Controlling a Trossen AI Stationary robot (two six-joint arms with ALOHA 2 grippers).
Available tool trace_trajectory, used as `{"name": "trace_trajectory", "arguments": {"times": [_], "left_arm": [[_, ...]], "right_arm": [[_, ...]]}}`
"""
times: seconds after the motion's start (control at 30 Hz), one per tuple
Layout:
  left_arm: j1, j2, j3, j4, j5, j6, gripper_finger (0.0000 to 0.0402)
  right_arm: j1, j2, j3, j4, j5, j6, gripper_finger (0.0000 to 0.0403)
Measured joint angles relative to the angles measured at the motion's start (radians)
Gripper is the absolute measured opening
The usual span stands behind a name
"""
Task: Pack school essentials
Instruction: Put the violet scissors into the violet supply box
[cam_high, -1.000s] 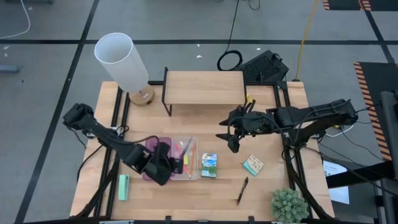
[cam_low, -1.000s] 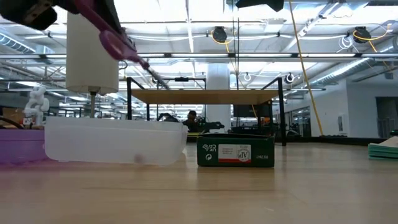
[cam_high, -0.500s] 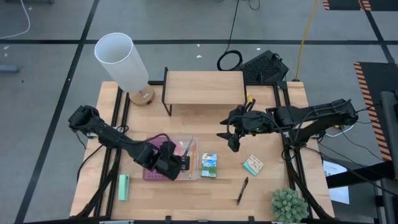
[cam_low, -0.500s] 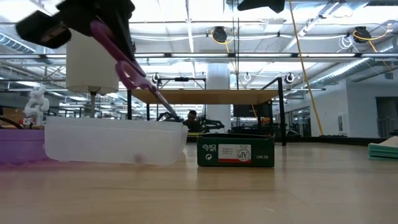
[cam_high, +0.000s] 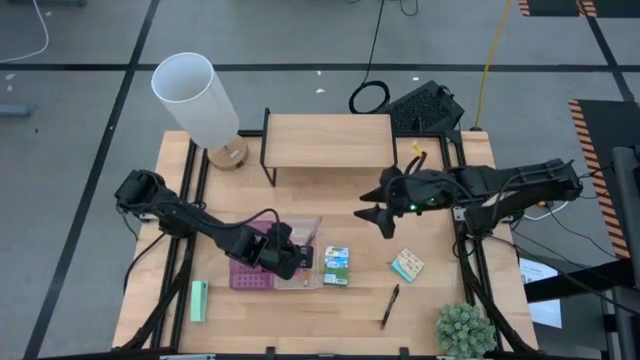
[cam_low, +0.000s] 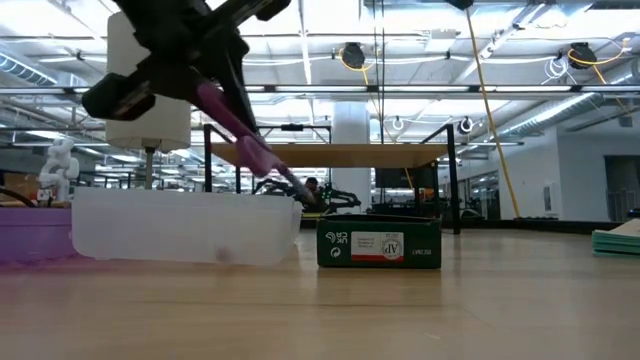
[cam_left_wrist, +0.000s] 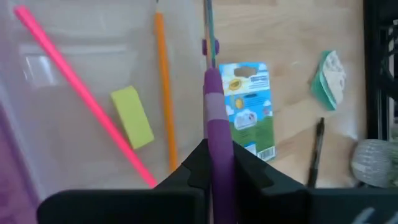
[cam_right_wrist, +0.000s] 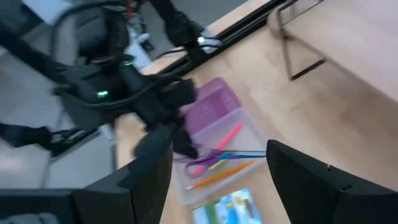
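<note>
My left gripper (cam_high: 293, 258) is shut on the purple scissors (cam_low: 240, 130) and hovers over the clear half (cam_high: 303, 262) of the purple case (cam_high: 247, 272). A pink pencil (cam_left_wrist: 81, 93), an orange pencil (cam_left_wrist: 165, 93) and a small yellow piece (cam_left_wrist: 132, 116) lie in that half. To its right, flat on the table, are the green-blue packet (cam_high: 336, 266), the teal-beige pad (cam_high: 407, 265) and the black pen (cam_high: 390, 305). My right gripper (cam_high: 385, 215) hangs open above the table's middle right, holding nothing. My left gripper pinches the scissors' purple handle end (cam_left_wrist: 214, 121) between its two fingers. The fingers slant down from the table's left and the scissors run on along them. The scissors are tilted, blades (cam_low: 285, 180) lowest at the clear half's right rim; whether they touch it I cannot tell.
A mint-green block (cam_high: 199, 300) lies near the front left. At the back stand a white lamp (cam_high: 195, 95) and a low wooden shelf (cam_high: 328, 140). A small plant (cam_high: 465, 330) sits at the front right corner.
My left gripper has moved toward the table's right edge and downward, still holding the scissors. The scissors have kept about the same slant, and their blades have dropped from above the case to the clear half's right rim. My right gripper has shifted a little toward the right edge.
</note>
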Motion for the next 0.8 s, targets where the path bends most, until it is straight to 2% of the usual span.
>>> {"name": "trace_trajectory", "arguments": {"times": [0.3, 0.53, 0.8], "left_arm": [[-0.027, 0.000, 0.000, -0.050, -0.016, -0.023, 0.0023], [-0.071, -0.003, 0.006, -0.046, -0.023, -0.141, 0.0030], [-0.099, -0.019, 0.017, -0.063, -0.012, -0.185, 0.0026]], "right_arm": [[0.001, -0.076, 0.000, 0.010, -0.037, 0.050, 0.0251], [-0.001, -0.096, 0.000, 0.008, -0.032, -0.019, 0.0251], [-0.002, -0.095, 0.000, 0.006, -0.036, -0.098, 0.0251]]}}
